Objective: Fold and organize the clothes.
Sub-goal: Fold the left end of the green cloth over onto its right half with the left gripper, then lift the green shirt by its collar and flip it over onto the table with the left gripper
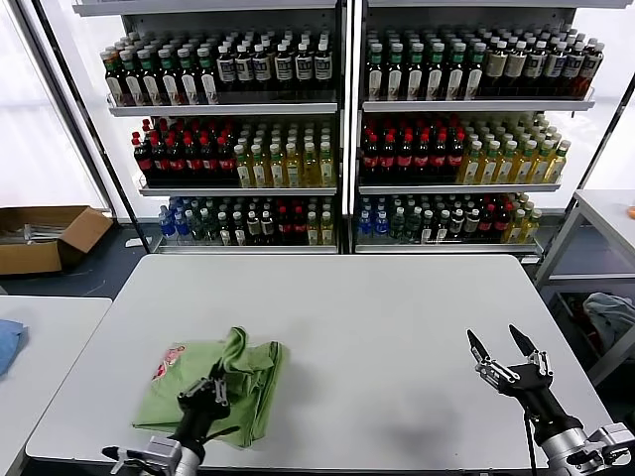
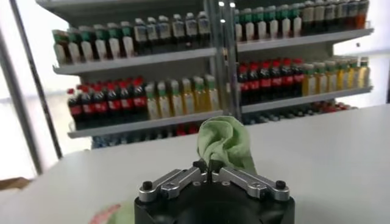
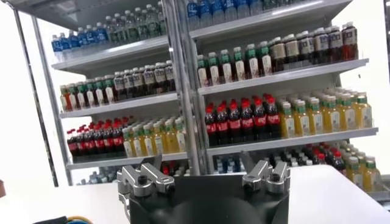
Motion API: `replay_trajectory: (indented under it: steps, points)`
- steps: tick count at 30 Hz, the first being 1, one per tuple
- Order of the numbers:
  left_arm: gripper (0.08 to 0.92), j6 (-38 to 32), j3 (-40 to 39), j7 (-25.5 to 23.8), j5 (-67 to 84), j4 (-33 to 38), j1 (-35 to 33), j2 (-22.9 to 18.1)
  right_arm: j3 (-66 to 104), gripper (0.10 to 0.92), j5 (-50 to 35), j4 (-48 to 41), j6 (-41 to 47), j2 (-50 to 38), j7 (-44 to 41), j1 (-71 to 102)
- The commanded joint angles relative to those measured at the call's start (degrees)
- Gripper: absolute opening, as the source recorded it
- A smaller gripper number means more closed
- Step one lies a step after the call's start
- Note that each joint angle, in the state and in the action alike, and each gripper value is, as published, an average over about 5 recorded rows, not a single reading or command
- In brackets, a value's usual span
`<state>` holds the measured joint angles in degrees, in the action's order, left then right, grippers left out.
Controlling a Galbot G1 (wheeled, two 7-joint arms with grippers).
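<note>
While my left end effector (image 1: 210,389) pinches the green polo shirt (image 1: 203,382) at seven o'clock, my right end effector (image 1: 508,349) hovers wide at four o'clock above the worktop (image 1: 377,317).

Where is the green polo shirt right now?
In the head view, the polo shirt lies mostly flat on the table's near-left part, a raised fold pinched in the left gripper.

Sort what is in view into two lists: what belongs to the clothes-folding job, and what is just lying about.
Job:
- green polo shirt, mostly flat on the table
- left gripper, shut on a raised fold of it
- right gripper, open, off the shirt

Lying about:
- drink shelves
- cardboard box
- blue cloth
</note>
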<state>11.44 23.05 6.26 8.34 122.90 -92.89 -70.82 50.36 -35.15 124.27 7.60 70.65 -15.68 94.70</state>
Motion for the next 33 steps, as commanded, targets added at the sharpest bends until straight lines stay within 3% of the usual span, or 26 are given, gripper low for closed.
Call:
replay_trajectory:
  steps: [1, 9, 19, 25, 29, 33]
  points:
    - [0.102, 1.53, -9.51, -0.62, -3.80, -4.19, 0.72, -3.58, -0.08, 0.823, -0.10, 1.00, 0.05, 0.19, 0.14, 0.18]
    - [0.118, 3.01, -10.91, 0.34, -3.43, -2.76, 0.63, -3.85, -0.34, 0.823, -0.19, 1.46, 0.03, 0.39, 0.02, 0.18]
    - [0.380, 3.56, -10.31, -0.04, 6.88, 7.01, -0.56, -2.31, -0.58, 0.823, -0.35, 2.42, 0.08, 0.44, -0.03, 0.31]
    - [0.553, 7.08, 5.13, -1.78, 13.28, 9.23, 0.38, 2.50, -0.73, 0.823, -0.33, 2.27, -0.13, 0.43, -0.19, 0.90]
    - [0.674, 11.26, 17.34, -5.07, 17.83, 5.27, 1.49, 6.66, -1.91, 0.823, 0.82, 2.06, -0.91, 0.45, -0.98, 1.25]
    - [0.779, 14.41, 21.01, -7.36, 18.49, 0.14, 0.98, 9.32, -3.14, 0.823, 1.95, 2.35, -1.29, 0.46, -1.75, 1.25]
